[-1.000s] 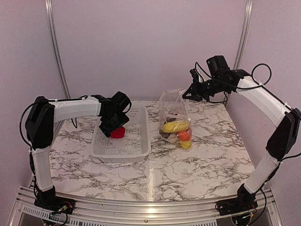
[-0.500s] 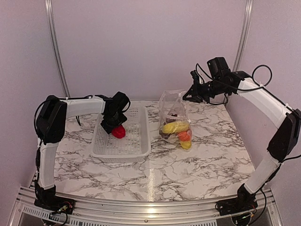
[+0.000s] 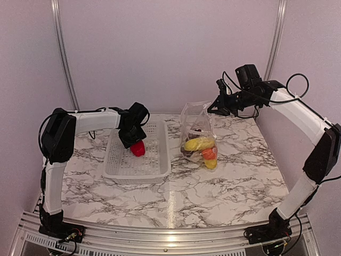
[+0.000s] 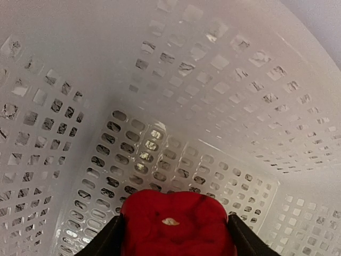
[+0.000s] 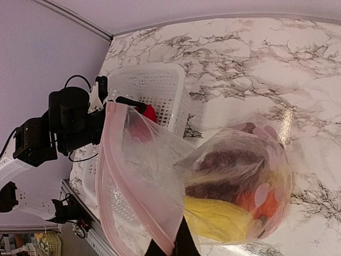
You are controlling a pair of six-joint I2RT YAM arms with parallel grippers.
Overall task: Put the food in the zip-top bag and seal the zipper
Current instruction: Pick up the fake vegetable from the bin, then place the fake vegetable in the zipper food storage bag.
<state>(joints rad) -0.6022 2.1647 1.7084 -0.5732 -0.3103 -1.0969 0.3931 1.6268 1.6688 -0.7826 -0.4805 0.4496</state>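
Note:
My left gripper [image 3: 136, 143] is shut on the red bell pepper [image 3: 138, 149] and holds it just above the floor of the white perforated basket [image 3: 154, 169]; in the left wrist view the pepper [image 4: 177, 226] sits between both black fingers. My right gripper [image 3: 215, 108] is shut on the top edge of the clear zip-top bag [image 3: 195, 121], holding it upright. Its pinkish zipper strip [image 5: 130, 194] gapes open in the right wrist view. Inside the bag lie yellow corn [image 3: 198, 143], the orange fruit [image 3: 209, 153] and dark grapes [image 5: 229, 162]. I see no cauliflower.
The basket stands left of the bag on the marble table [image 3: 224, 186]. Metal frame posts [image 3: 63, 53] rise at the back left and back right. The left arm also shows beyond the bag mouth in the right wrist view [image 5: 64, 122].
My left gripper has moved a little right and towards the back of the basket with the pepper in it. The right gripper and bag have stayed in place.

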